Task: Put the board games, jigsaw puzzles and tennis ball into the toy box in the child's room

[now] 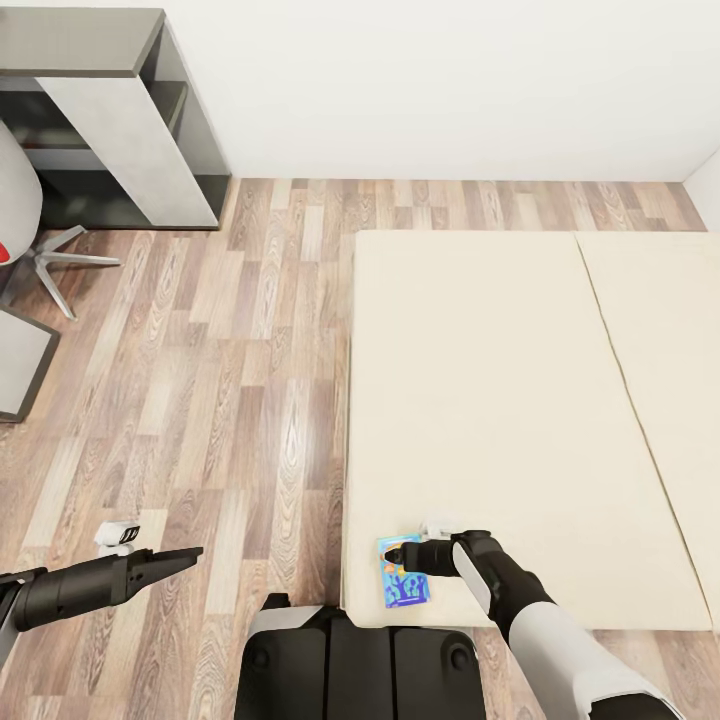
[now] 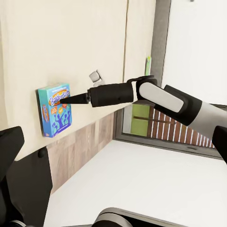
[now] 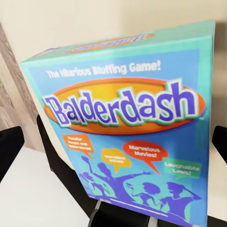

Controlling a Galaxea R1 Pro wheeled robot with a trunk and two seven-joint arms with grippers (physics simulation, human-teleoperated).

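A mostly blue board game (image 1: 405, 583) titled "Balderdash" lies flat on the beige bed (image 1: 500, 400) near its front left corner. My right gripper (image 1: 391, 552) reaches in from the right with its tips at the box's far short edge, low over it. In the left wrist view the same board game (image 2: 56, 111) shows with the right gripper (image 2: 66, 99) at its edge. The right wrist view has the board game (image 3: 125, 127) close up, and the fingers (image 3: 10, 142) stand wide apart at either side, open. My left gripper (image 1: 192, 553) hangs open over the floor, left of the bed.
Wood-plank floor (image 1: 230, 380) runs left of the bed up to a white wall. A dark grey shelf unit (image 1: 130, 110) stands at the back left, with a chair's star base (image 1: 60, 262) and a grey slab corner (image 1: 20, 365) at the left edge. My base (image 1: 360, 660) is against the bed's front.
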